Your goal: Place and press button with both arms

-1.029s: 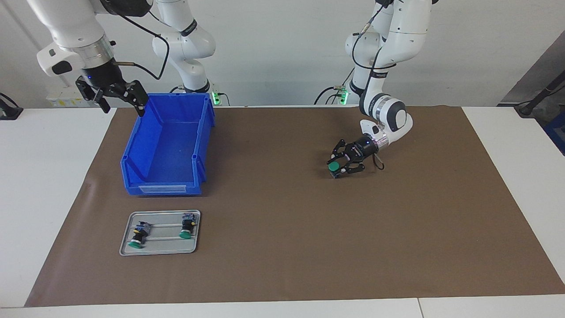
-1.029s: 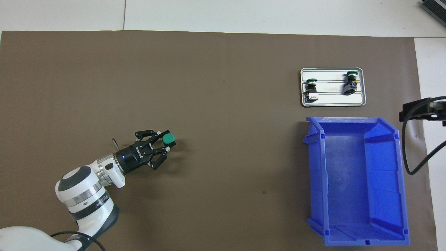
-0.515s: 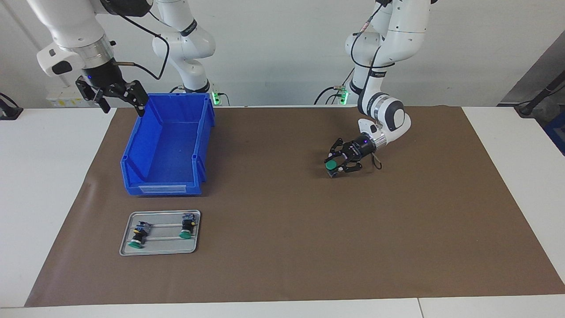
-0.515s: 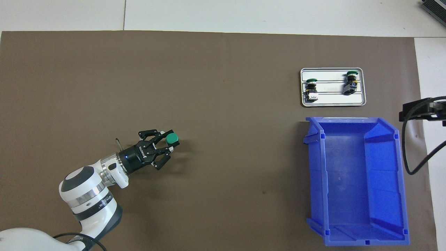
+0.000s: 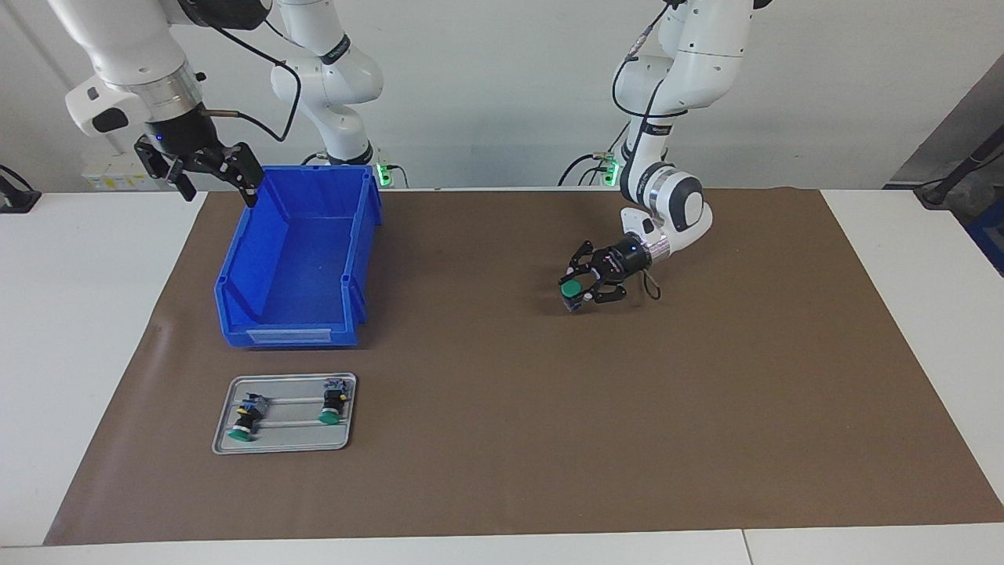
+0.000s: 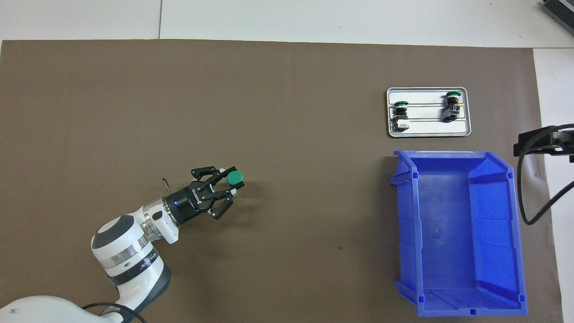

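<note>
The small push-button switch with a round green cap and black body (image 5: 571,290) (image 6: 234,178) is sitting clamped between the fingers of the left end effector (image 5: 578,292) (image 6: 228,185), low over the bare brown mat (image 5: 502,471) (image 6: 269,112) covering the white surface (image 5: 78,314), toward the left arm's end. Whether its base is touching the mat is not clear.

The right end effector (image 5: 213,182) is waiting in the air with its fingers spread apart, holding nothing, over the edge of the mat just beside the tray-side corner of the open blue plastic bin (image 5: 357,235) (image 6: 406,224). In the overhead view only a part of it is showing at the edge of the picture. The bin is lying empty toward the right arm's end of the surface.

Farther from the robots than the bin, just beside it, a flat rectangular silver metal tray (image 5: 286,446) (image 6: 426,132) is carrying two more green-capped switches (image 5: 245,420) (image 6: 400,115), lying on their sides and apart from each other.
</note>
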Controlling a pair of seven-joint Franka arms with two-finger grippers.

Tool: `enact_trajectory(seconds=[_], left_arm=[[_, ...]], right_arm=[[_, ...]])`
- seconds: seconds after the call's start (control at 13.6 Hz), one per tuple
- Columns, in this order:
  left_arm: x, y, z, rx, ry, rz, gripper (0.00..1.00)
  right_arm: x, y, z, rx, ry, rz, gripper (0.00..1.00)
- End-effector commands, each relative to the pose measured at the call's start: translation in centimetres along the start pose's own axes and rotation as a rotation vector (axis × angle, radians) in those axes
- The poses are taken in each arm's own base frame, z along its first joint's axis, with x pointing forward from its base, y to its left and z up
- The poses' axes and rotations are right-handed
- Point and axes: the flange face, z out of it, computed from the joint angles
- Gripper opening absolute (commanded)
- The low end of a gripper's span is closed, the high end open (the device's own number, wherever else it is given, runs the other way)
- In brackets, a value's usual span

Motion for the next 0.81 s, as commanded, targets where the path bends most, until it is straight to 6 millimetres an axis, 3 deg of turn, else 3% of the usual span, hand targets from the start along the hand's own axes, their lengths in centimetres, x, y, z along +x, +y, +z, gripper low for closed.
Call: enact_trajectory(seconds=[0.0,0.59,0.66,0.74], left_arm=[[0.5,1.8,-1.1,-0.018,0.072,-0.005,0.00],[-1.6,1.1,-2.1,0.050,-0.061,-0.013,0.00],[-1.4,0.9,-2.1,0.052,-0.057,-0.011,0.11],[-1.2,0.9,-2.1,0.048,-0.047,-0.010,0.34]], right_arm=[[-0.5,0.0,-0.1,0.020,0.008,-0.005,1.00],[-0.5,0.0,0.0,0.020,0.006,-0.004,1.00],[-0.5,0.0,-0.1,0.020,0.008,-0.004,1.00],[-0.5,0.0,-0.1,0.020,0.008,-0.004,1.00]])
